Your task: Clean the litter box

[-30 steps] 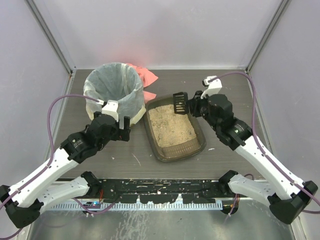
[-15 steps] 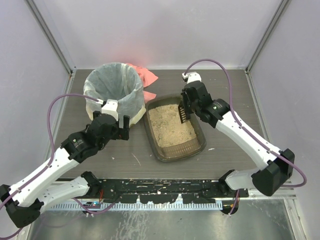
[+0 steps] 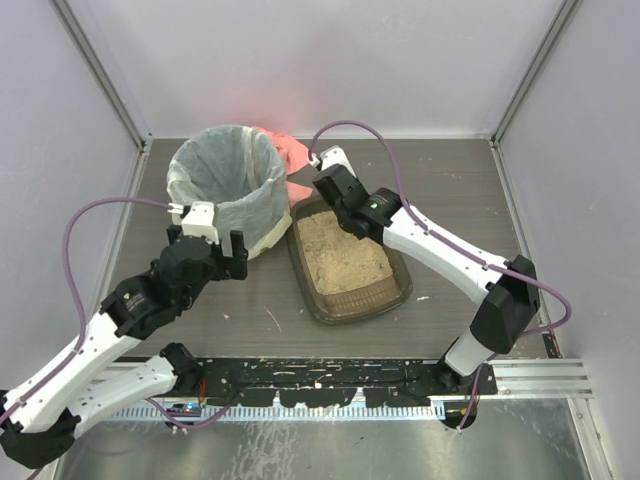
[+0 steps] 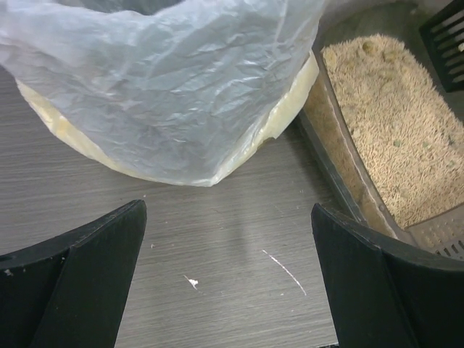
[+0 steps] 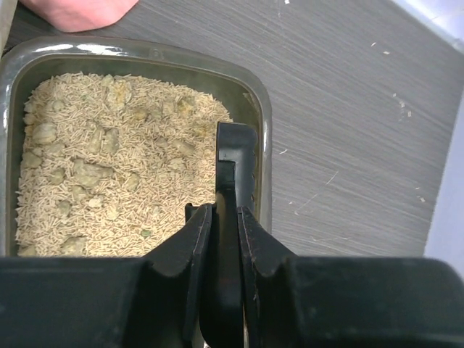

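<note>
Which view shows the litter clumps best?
The right wrist view: clumps lie close and distinct in the litter box. The left wrist view shows few, faintly; the top view shows none clearly.

The right tool (image 5: 220,217) has swung left, from beside the right rim of the litter box (image 3: 400,290) to over its far end, next to the bin (image 3: 250,200). The scoop (image 5: 235,156) it grips was raised a second ago; now it sits edge-on, low over the litter (close against one side wall). The left tool (image 3: 207,250) has drawn slightly back and left.
</note>
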Motion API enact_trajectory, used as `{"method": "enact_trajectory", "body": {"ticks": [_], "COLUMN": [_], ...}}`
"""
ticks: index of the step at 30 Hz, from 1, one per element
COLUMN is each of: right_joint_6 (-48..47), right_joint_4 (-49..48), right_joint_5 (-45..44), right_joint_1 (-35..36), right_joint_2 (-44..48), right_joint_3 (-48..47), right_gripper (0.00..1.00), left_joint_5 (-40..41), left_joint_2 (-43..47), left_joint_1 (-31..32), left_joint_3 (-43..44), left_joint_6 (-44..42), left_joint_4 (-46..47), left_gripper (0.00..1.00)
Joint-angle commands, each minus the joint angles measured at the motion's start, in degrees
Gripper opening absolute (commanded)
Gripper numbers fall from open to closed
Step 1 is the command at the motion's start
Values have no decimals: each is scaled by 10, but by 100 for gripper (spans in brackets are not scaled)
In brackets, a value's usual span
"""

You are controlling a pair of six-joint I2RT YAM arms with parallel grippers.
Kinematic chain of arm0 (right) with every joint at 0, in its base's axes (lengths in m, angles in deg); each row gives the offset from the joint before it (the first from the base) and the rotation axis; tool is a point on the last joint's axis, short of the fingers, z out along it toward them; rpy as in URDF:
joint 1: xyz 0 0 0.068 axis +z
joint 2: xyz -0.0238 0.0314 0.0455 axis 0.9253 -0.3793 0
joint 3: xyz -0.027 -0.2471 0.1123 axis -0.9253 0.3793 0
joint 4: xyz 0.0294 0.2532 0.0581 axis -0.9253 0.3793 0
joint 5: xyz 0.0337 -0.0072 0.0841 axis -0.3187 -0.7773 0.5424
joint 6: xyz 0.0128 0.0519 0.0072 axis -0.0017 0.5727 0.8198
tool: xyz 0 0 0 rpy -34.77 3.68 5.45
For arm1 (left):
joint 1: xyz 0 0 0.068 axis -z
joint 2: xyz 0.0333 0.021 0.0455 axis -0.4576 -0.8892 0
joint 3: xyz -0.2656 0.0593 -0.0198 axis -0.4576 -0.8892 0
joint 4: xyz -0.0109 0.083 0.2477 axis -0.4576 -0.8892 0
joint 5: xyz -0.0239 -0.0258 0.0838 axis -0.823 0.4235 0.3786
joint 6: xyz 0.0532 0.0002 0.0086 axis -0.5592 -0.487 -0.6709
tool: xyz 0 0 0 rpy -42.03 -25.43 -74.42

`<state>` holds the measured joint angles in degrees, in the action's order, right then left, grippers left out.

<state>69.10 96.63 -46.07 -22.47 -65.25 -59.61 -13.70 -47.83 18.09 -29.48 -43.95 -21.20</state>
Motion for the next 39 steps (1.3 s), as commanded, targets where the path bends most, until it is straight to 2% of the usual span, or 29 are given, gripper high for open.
{"method": "enact_trajectory", "body": {"ticks": [1,6,24,39], "right_joint_6": [-48,-79,-131,-103], "right_joint_4": [-9,-10,-66,-93], "right_joint_5": [-85,-125,-157,-84], "right_joint_1": [17,29,32,23], "right_joint_2": [-12,-54,-162,-189], "right_joint_3": [-44,-54,-73,-75], "right_gripper": [1,1,1,1], "left_joint_5": [41,51,63,64], "left_joint_2": [46,66,79,82], "left_joint_1": [-2,-2,-1,-2], "left_joint_3": [-9,-13,-12,-12], "left_joint_6": [16,22,25,24], "left_joint_4": [15,10,-10,-14], "left_gripper": [98,98,98,98]}}
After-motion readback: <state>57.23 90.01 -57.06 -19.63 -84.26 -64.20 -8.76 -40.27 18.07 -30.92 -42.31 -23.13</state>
